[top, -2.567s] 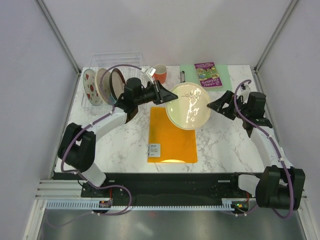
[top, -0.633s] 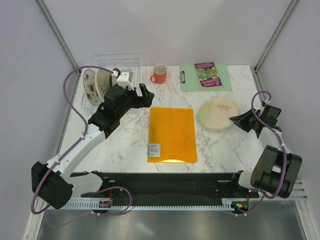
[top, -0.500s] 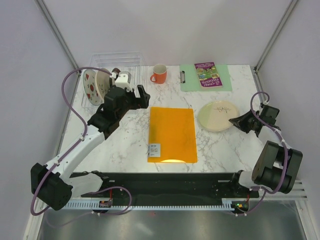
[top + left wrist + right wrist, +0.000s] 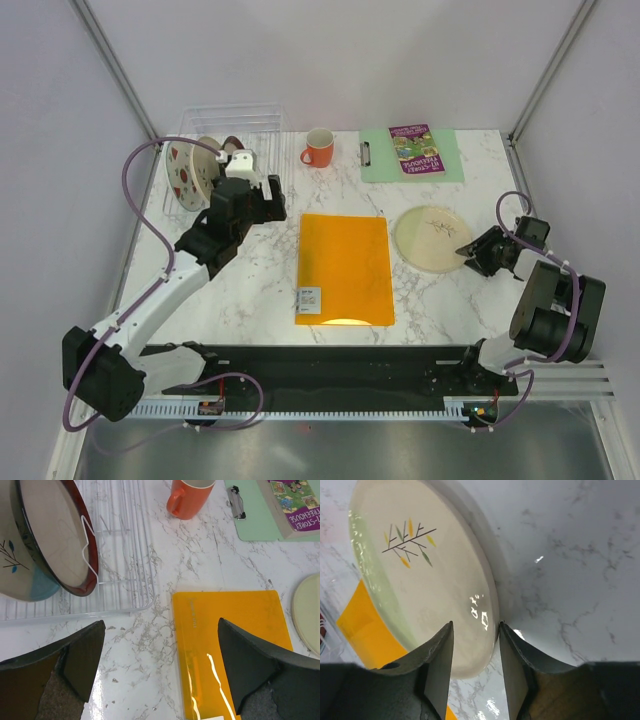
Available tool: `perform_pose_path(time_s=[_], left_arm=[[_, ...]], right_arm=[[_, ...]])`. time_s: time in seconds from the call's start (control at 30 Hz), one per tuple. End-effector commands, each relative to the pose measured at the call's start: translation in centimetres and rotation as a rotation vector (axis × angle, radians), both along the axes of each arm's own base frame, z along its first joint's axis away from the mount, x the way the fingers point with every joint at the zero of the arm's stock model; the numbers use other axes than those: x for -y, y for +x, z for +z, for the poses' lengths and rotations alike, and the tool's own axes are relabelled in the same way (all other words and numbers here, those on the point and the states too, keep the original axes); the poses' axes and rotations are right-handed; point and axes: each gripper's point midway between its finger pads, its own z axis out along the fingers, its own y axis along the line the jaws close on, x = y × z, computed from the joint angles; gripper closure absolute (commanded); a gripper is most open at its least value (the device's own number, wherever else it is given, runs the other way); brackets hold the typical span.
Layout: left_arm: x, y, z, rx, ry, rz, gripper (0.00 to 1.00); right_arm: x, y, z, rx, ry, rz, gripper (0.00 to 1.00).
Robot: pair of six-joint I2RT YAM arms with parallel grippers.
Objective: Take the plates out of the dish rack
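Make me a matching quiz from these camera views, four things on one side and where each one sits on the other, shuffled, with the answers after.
1 orange mug
2 twig plate
3 maroon-rimmed plate
4 book

A standing in the dish rack
B lying on the green clipboard
C flat on the table, right of the orange folder
D upright on the table beyond the folder's far edge

Pairs: 1-D, 2-C, 3-A, 4-B

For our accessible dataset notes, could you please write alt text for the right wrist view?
A cream plate with a twig mark lies on the marble table, its near rim between the two fingers of the right gripper. A strip of orange folder shows at lower left.
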Motion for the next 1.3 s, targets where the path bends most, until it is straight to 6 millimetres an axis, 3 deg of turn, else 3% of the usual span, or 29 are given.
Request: perform_pose_path(time_s=[0.0,0.13,0.27,0.37,0.4,0.43,0.47,0.5,0.6,0.83,1.13,1.27], left_arm=[[-1.7,0.3,1.4,0.041,0.046,0.037,0.0],[-2.3,1.0,1.2,0.03,0.043,0.061,0.0],[-5.0,2.7,1.0,0.022,0.099,0.182,0.0],[-7.0,4.8,1.2,0.04,0.183,0.301,0.0],[-7.4,5.6,1.7,0.055,0.215,0.324,0.0],[-7.8,6.7,0.9,0.041,0.25,0.355,0.0],[-8.3,7.4,0.8,0.032,0.279,0.376,0.01],[-8.5,8.3,1.9,0.05,0.28,0.396,0.01],[-9.4,10.4,1.4,0.028,0.325,0.443,0.01],[-12.3,13.6,-0.2,-0.011,0.342,0.525,0.01],[-12.8,17.2,-3.4,-0.069,0.413,0.553,0.08],[-12.7,17.5,-3.8,-0.073,0.409,0.558,0.35]], right_arm=[[2.4,0.1,1.0,0.011,-0.152,-0.032,0.42],[3.9,-0.3,2.1,0.006,-0.249,-0.059,0.37],[4.9,-0.6,5.8,0.084,-0.367,-0.088,0.36],[3.6,0.0,9.0,0.188,-0.388,-0.08,0.34],[2.2,0.3,9.6,0.214,-0.39,-0.045,0.34],[1.7,0.6,10.7,0.246,-0.405,-0.034,0.34],[1.5,0.6,11.1,0.248,-0.42,-0.032,0.34],[0.6,0.7,11.4,0.259,-0.425,-0.005,0.34],[-0.2,0.9,12.4,0.274,-0.437,0.026,0.34],[-0.3,0.9,12.5,0.266,-0.456,0.062,0.32],[-0.3,1.3,11.1,0.233,-0.452,0.092,0.32],[-0.2,1.4,10.5,0.217,-0.458,0.097,0.33]])
